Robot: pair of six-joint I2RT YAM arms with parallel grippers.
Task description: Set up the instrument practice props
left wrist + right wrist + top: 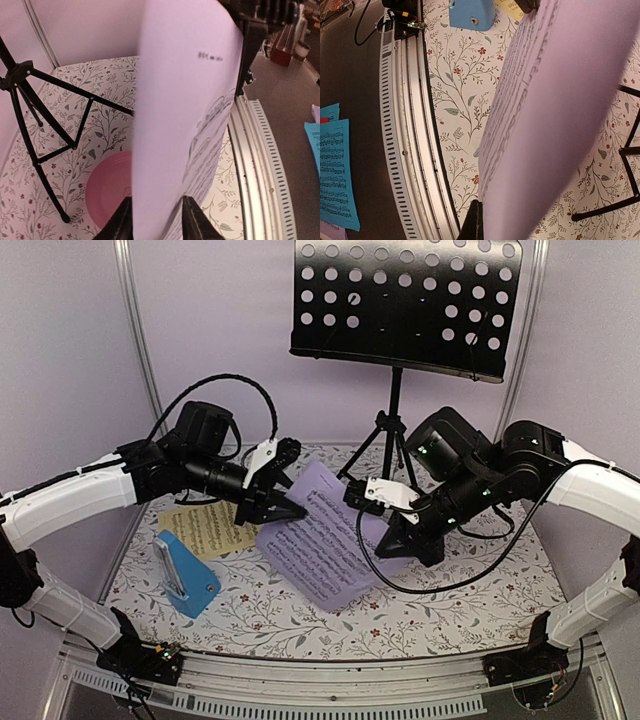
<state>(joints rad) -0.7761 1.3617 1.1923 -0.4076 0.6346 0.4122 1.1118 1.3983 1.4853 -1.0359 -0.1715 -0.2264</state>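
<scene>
Over the flowery table (pixel 455 590), the lilac sheet (pixel 320 550) is up in the air. The right gripper (pixel 388 540) pinches its right edge tight. The left gripper (pixel 293 510) has the sheet between its jaws, but I cannot tell if they squeeze.

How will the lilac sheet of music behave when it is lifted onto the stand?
Probably floppy: the lilac sheet bows between the left gripper and the right gripper. Likely very light, as thin paper, so it may sag or slip if held at one edge only.
</scene>
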